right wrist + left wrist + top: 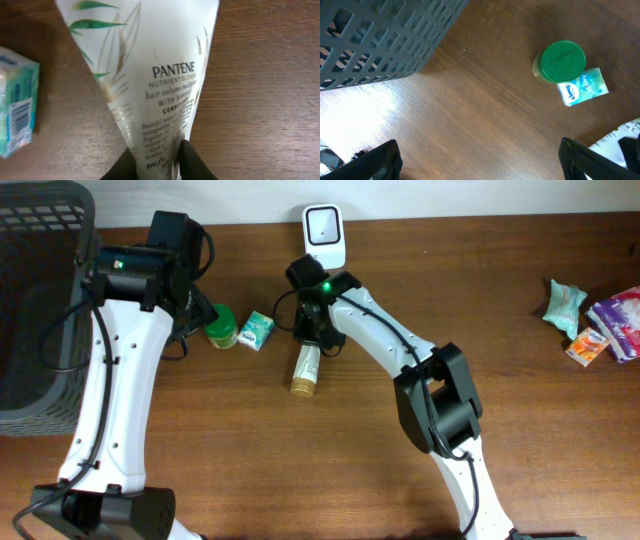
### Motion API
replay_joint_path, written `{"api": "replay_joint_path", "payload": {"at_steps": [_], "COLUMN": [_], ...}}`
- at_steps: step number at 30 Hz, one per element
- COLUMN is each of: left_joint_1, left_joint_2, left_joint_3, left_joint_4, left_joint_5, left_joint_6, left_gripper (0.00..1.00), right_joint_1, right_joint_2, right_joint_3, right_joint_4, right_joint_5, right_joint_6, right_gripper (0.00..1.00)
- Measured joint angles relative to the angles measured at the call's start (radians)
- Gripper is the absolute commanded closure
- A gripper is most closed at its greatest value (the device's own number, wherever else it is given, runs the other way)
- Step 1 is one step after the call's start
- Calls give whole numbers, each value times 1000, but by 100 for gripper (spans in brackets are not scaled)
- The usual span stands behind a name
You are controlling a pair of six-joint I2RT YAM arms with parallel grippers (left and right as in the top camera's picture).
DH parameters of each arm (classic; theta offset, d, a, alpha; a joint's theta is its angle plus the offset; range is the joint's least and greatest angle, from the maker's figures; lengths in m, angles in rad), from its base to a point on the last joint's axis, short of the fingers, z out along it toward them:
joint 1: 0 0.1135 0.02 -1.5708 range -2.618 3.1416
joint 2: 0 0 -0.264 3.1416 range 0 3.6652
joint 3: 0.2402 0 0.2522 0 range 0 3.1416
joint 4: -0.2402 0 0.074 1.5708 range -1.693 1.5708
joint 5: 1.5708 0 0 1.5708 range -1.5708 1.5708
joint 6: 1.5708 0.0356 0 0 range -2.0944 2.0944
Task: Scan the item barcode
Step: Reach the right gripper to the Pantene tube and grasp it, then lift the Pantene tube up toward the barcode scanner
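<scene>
The Pantene conditioner tube (160,75) is seen tilted, with its wide end raised off the wooden table (270,90). It is pinched from both sides by the dark fingers (197,162) of the right gripper (157,165), which are drawn in narrowly against it. Just beside the tube, to its left, a teal tissue pack (256,330) and a green-lidded jar (222,326) are set touching each other. The left gripper (480,162) is held spread wide above bare wood, with nothing between its fingers. Farther back, the white scanner (325,235) is stood at the table's far edge.
</scene>
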Motion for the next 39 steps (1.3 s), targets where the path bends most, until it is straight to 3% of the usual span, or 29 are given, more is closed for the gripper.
{"api": "replay_joint_path", "payload": {"at_steps": [9, 14, 16, 19, 24, 28, 32, 39], "left_joint_1": [0, 0, 0, 0, 0, 0, 0, 0], "left_joint_2": [0, 0, 0, 0, 0, 0, 0, 0], "left_joint_3": [0, 0, 0, 0, 0, 0, 0, 0], "left_joint_4": [0, 0, 0, 0, 0, -1, 0, 0], "left_joint_5": [0, 0, 0, 0, 0, 0, 0, 0], "left_joint_6": [0, 0, 0, 0, 0, 0, 0, 0], "left_gripper": [1, 1, 1, 1, 1, 1, 1, 1], "right_joint_1": [-193, -275, -303, -368, -549, -592, -510, -239], "right_joint_2": [0, 0, -7, -7, -7, -7, -8, -8], "right_joint_3": [-1, -139, -187, -214, -175, 22, 128, 128], "right_joint_4": [-17, 32, 66, 19, -208, -430, -522, -441], "right_joint_5": [-444, -632, -688, -725, -666, -570, -434, -73], "right_joint_6": [-304, -399, -417, -481, -557, -608, -620, -523], "right_gripper": [96, 96, 85, 78, 54, 50, 49, 50]}}
